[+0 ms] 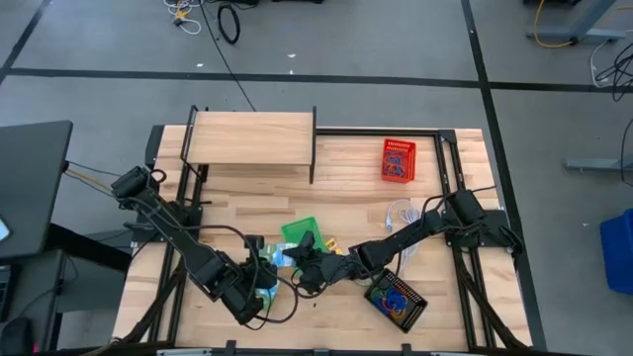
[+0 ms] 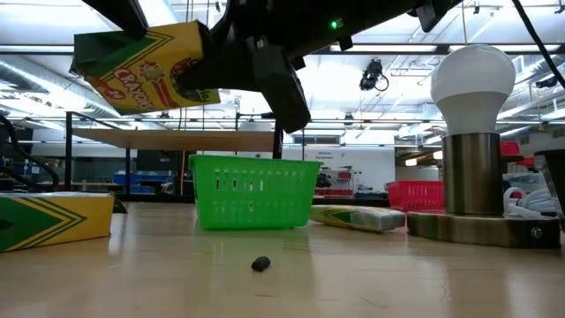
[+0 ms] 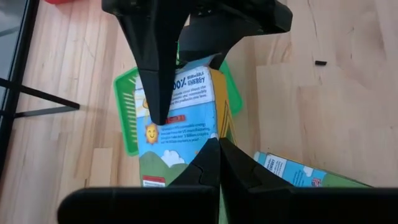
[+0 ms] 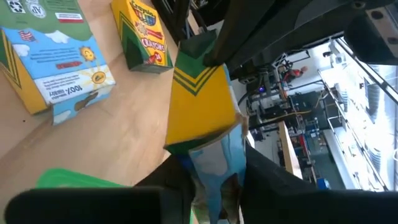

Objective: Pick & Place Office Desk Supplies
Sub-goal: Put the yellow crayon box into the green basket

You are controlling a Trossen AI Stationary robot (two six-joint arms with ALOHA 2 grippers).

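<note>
Wooden tabletop (image 1: 346, 188) lies mostly bare toward its far edge, where a red basket (image 1: 399, 160) stands. Near the front, the right gripper clamps one crayon box (image 2: 146, 66) in the air above the green basket (image 2: 254, 191). Other crayon boxes (image 4: 59, 56) lie beside it.
</note>
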